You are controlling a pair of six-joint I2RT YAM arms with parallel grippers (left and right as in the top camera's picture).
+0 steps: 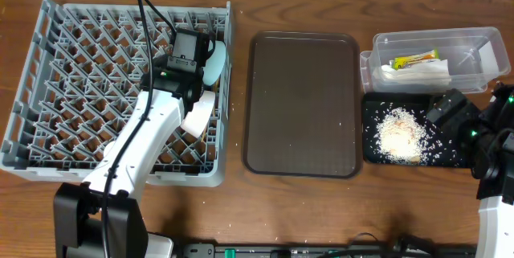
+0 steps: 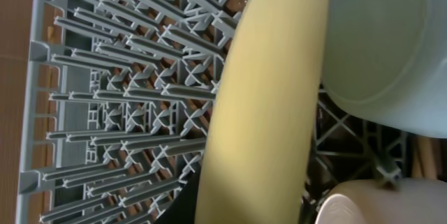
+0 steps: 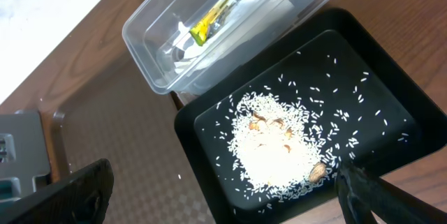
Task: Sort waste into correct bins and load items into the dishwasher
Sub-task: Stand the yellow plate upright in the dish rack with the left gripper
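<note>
The grey dish rack [image 1: 80, 73] stands at the left and fills the left wrist view [image 2: 105, 98]. My left gripper [image 1: 197, 67] is over its right side, shut on the pale-yellow plate [image 2: 265, 98], which it holds on edge among the pegs. The light-blue bowl [image 1: 217, 61] [image 2: 391, 42] and a white bowl or cup [image 1: 198, 115] [image 2: 377, 206] sit in the rack beside it. The clear tub [image 1: 482, 37] [image 3: 140, 35] holds the snack wrapper [image 1: 414, 59] [image 3: 220, 8] and the napkin [image 1: 422, 71] [image 3: 237, 28]. The black tray [image 1: 371, 105] [image 3: 377, 63] holds the rice crumbs [image 1: 399, 136] [image 3: 269, 147]. My right gripper [image 1: 450, 109] [image 3: 230, 203] is open and empty above the tray.
The brown serving tray [image 1: 301, 105] [image 3: 119, 133] lies between the rack and the bins, with a few stray grains near its right edge. A brown nut-like bit [image 3: 318, 172] lies at the edge of the rice pile.
</note>
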